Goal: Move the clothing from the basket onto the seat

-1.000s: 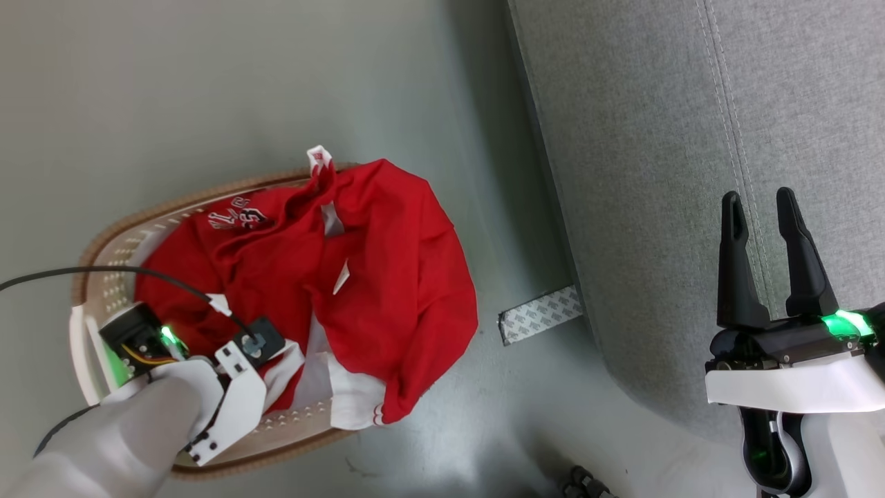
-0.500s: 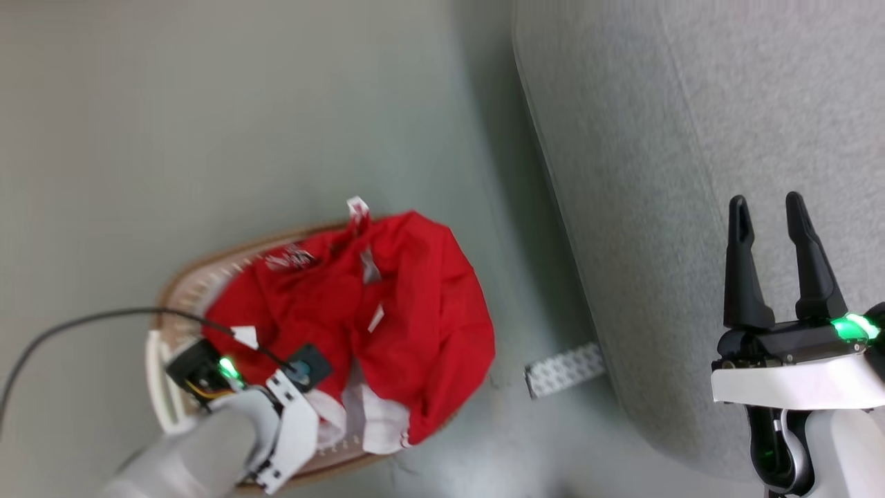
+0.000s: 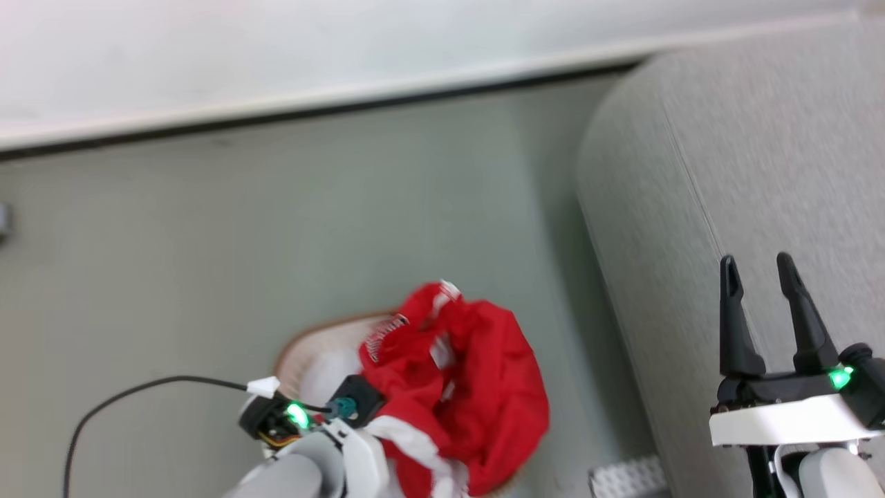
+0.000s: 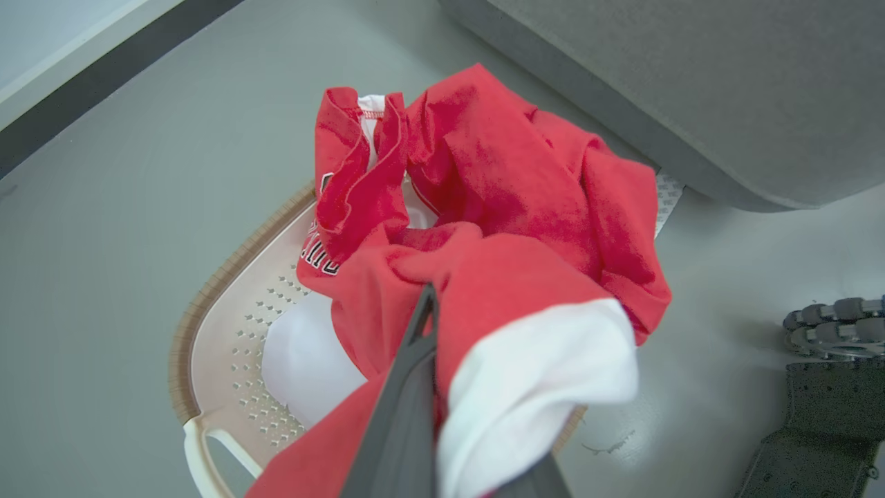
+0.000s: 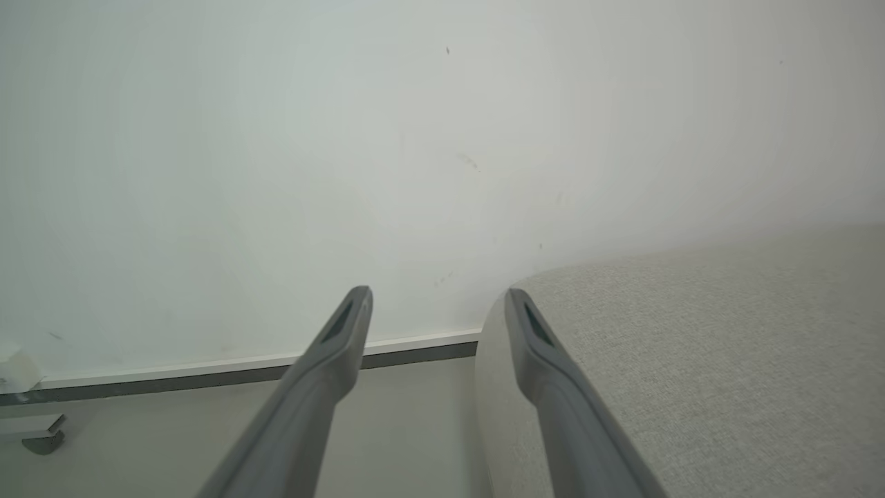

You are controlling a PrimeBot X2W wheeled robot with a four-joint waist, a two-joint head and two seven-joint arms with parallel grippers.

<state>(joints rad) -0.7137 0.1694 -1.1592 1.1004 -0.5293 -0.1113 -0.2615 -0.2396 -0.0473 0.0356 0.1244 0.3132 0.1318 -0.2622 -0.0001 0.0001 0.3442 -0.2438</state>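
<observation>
The clothing (image 3: 484, 394), bright red with white cuffs, sits low in the middle of the head view. It is bunched up above the basket (image 3: 304, 346), and its right side spills past the tan rim. In the left wrist view, a red sleeve with a white cuff drapes over the left claw (image 4: 430, 332) at the bottom centre of the frame. That claw is clamped together on the clothing. White padding (image 4: 304, 360) lies inside the basket beneath the cloth. The basket stands on the grey floor (image 3: 276, 228), near the seat (image 3: 726, 194) on the right side of the head view. The right claw (image 3: 756, 266) is at lower right, over the seat, its fingers apart and holding nothing. A white wall (image 3: 346, 48) runs along the top.
</observation>
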